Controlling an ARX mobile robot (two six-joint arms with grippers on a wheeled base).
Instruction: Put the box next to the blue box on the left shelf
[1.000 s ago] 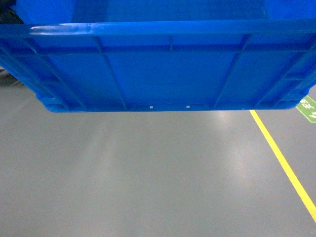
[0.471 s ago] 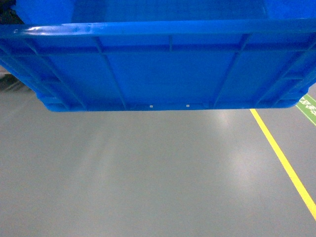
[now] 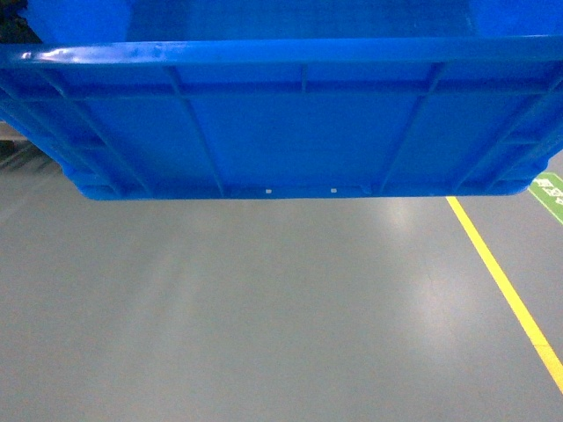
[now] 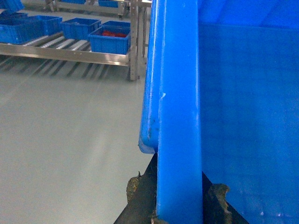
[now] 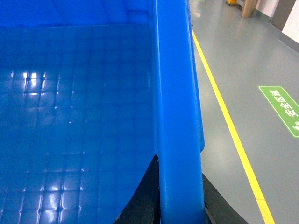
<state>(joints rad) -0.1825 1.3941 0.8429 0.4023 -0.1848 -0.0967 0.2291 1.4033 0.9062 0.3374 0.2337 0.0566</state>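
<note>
The box point(image 3: 290, 123), a big bright blue open-top crate with ribbed walls, hangs above the floor and fills the top of the head view. My left gripper point(image 4: 180, 207) is shut on its left rim, one dark finger point(image 4: 145, 196) outside the wall and the other inside. My right gripper point(image 5: 180, 203) is shut on the right rim in the same way. The left shelf point(image 4: 65, 50), a steel roller rack, shows far off at the upper left of the left wrist view. Several small blue boxes stand on it, the nearest point(image 4: 110, 42) holding red items.
Grey floor spreads below the crate. A yellow line point(image 3: 501, 281) runs along the right, with a green floor sign point(image 3: 550, 192) beyond it. A steel upright point(image 4: 134, 42) stands at the rack's near end.
The crate keeps its place in the head view. The floor marks at the left and right edges shift slightly.
</note>
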